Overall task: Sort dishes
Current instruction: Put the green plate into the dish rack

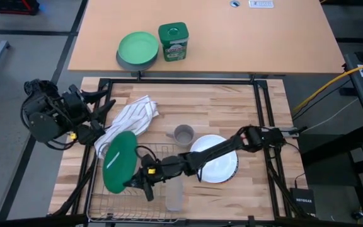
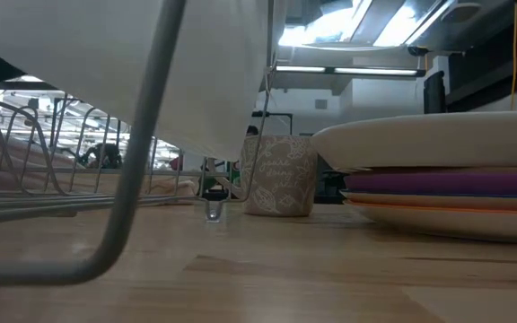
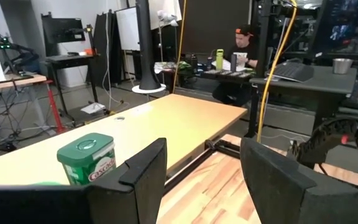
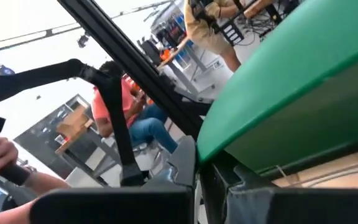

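The large dark green plate (image 1: 120,161) stands tilted over the left part of the wire dish rack (image 1: 99,211), and its rim fills the right wrist view (image 4: 291,81). My right gripper (image 1: 142,181) reaches in from the table's right and is shut on that plate. The other plates sit in a stack (image 1: 214,157) right of the rack, white on top, with purple and orange ones showing below in the low view (image 2: 438,184). My left gripper (image 3: 204,180) waits open off the table's left edge (image 1: 99,104). My right gripper pinches the dark green plate's rim (image 4: 207,146) between its two fingers (image 4: 182,163), on the plate's near right side (image 1: 135,176). It comes roughly level from the table's right. The plate stays tilted on edge in the hold. Whether its lower edge rests on the rack wires is hidden.
A small grey mug (image 1: 183,133) stands between the rack and the plate stack. A striped cloth (image 1: 131,116) lies beyond the rack. A clear tumbler (image 1: 174,195) lies in the rack. On the far table are a light green plate on a grey bowl (image 1: 137,49) and a green tin (image 1: 172,41).
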